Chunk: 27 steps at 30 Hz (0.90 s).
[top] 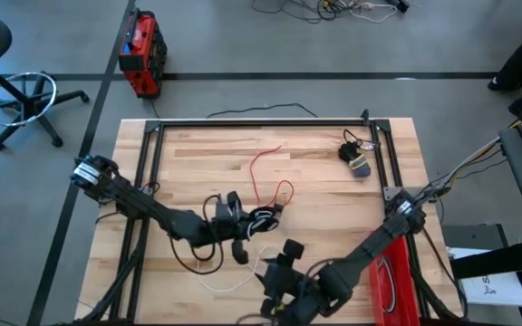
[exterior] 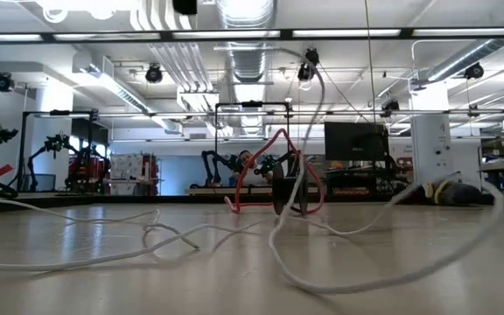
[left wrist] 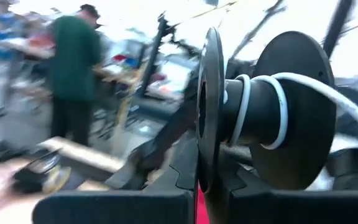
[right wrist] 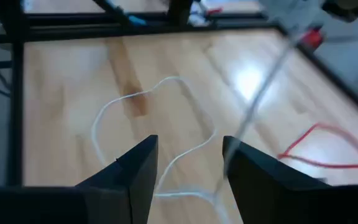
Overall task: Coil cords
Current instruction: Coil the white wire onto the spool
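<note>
Left gripper: our left gripper (top: 236, 217) sits mid-counter and is clamped on a black plastic spool with two round flanges (left wrist: 263, 112). We reckon it's held up off the wood so cord can wind onto the hub without the flanges dragging.

White cord: a thin white flexible cable (left wrist: 278, 102) already has a couple of turns round the spool's hub. The rest trails in loose loops over the light wooden counter (top: 198, 154) toward the near edge (top: 234, 276), so most of it isn't coiled yet.

Right gripper: our right gripper (right wrist: 188, 168) hangs over that slack near the front edge, fingers apart, with the white cable lying on the wood between and below them. Looks to us like it's there to feed or guide the slack, not pinching anything yet.

Red cord: the thin red wire (top: 270, 177) lies in an open loop mid-counter, just beyond the spool; in the low view it arches up (exterior: 278, 166). Untouched, probably next in line.

Black cord: a small dark bundled cable (top: 356, 156) sits near the far right corner, well apart from both arms, out of the way.
</note>
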{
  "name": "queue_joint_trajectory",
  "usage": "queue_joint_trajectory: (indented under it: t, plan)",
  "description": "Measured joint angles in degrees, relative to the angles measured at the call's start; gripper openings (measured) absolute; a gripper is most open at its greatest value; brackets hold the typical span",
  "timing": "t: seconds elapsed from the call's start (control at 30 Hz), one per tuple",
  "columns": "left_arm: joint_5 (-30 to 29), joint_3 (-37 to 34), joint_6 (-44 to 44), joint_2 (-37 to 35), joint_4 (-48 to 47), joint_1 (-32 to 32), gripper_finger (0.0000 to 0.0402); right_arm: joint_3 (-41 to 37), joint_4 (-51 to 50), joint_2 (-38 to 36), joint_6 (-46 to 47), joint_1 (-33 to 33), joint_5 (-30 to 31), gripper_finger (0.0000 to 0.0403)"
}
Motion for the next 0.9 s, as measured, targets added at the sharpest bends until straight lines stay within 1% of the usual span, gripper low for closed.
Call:
queue_joint_trajectory:
  t: [0.13, 0.23, 0.3, 0.37, 0.5, 0.63, 0.73, 0.9]
  plan:
    - [6.44, 0.00, 2.26, -1.52, 3.55, -0.79, 0.0000, -0.02, 0.02, 0.61, -3.05, 1.81, 7.18, 0.0176]
    - [11.23, 0.00, 2.34, -3.05, 4.35, -1.19, 0.0000, -0.02, 0.11, 0.61, -3.41, 2.57, 11.55, 0.0176]
    - [15.02, 0.00, 2.39, -3.78, 4.95, -1.32, 0.0000, -0.02, 0.51, 0.61, -3.98, 2.77, 13.50, 0.0176]
    - [17.92, 0.00, 2.35, -4.22, 6.04, -1.53, 0.0000, -0.02, 2.55, 0.61, -6.25, 2.74, 14.10, 0.0176]
    - [19.68, 0.00, 2.37, -5.16, 6.19, -2.41, 0.0000, -0.02, 10.42, 1.14, -14.20, 2.28, 13.85, 0.0176]
    - [20.66, 0.00, 3.79, -6.30, 5.84, -3.79, 0.0000, -0.02, 17.13, 2.23, -23.19, 1.67, 9.33, 0.0174]
    - [20.78, 0.00, 5.33, -8.03, 5.88, -5.26, 0.0000, -0.02, 17.98, 2.90, -23.80, 1.02, 5.59, 0.0174]
    - [20.85, 0.00, 7.31, -10.45, 5.05, -7.24, 0.0000, -0.12, 17.96, 5.35, -23.18, -0.50, 2.35, 0.0174]
